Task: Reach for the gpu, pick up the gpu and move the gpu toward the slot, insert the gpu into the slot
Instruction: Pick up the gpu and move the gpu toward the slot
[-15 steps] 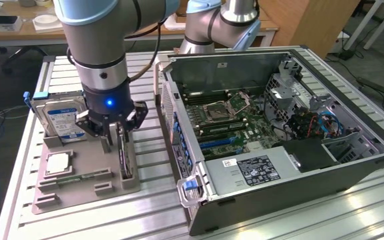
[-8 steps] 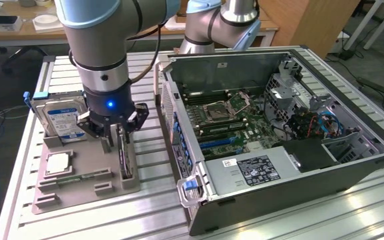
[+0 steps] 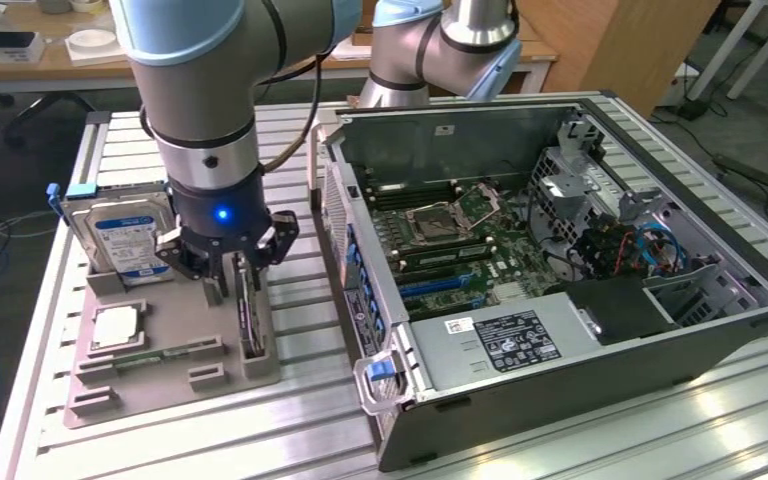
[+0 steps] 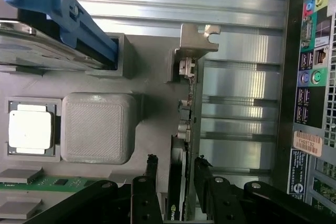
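The gpu [image 3: 248, 322] is a thin dark card standing on edge in the grey holder tray [image 3: 157, 385] on the table, at the exterior view's left of the open computer case [image 3: 558, 250]. My gripper [image 3: 235, 268] hangs straight down over it. In the wrist view the gpu [image 4: 184, 124] runs lengthwise with its metal end bracket [image 4: 195, 40] at the far end. My gripper [image 4: 176, 160] is open, one black finger [image 4: 152, 169] on each side of the card with small gaps. The blue slot [image 3: 427, 288] lies on the motherboard inside the case.
A blue-labelled hard drive [image 3: 124, 240] stands in the same tray, with a silver processor chip [image 3: 115, 325] and a green memory stick [image 3: 157, 352] beside it. The case's rear port panel [image 4: 315, 61] is close to the tray. A second arm [image 3: 438, 50] stands behind the case.
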`<state>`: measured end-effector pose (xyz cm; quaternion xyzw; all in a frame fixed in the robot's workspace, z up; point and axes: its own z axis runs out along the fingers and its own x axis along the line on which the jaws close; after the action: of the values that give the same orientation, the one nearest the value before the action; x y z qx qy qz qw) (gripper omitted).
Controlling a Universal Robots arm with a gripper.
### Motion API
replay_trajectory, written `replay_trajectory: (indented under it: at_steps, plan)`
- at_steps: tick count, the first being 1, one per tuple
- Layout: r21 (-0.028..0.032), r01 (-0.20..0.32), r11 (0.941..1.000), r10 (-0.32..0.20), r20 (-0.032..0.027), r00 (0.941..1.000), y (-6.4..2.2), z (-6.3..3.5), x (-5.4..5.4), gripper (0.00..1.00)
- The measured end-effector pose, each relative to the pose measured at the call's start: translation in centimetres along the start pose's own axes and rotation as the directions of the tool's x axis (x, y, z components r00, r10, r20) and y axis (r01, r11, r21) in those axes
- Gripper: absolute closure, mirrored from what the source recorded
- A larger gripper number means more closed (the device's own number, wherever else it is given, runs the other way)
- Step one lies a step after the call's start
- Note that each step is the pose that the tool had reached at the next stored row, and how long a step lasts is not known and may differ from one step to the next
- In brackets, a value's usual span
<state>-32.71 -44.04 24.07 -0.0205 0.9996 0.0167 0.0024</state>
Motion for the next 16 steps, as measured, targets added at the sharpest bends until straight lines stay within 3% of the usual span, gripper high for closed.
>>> replay_trajectory:
  at_steps: [16]
  plan:
    - [0.0002, -0.003, 1.0000, 0.003, 0.0002, 1.0000, -0.09, 0.48, -0.01, 0.59]
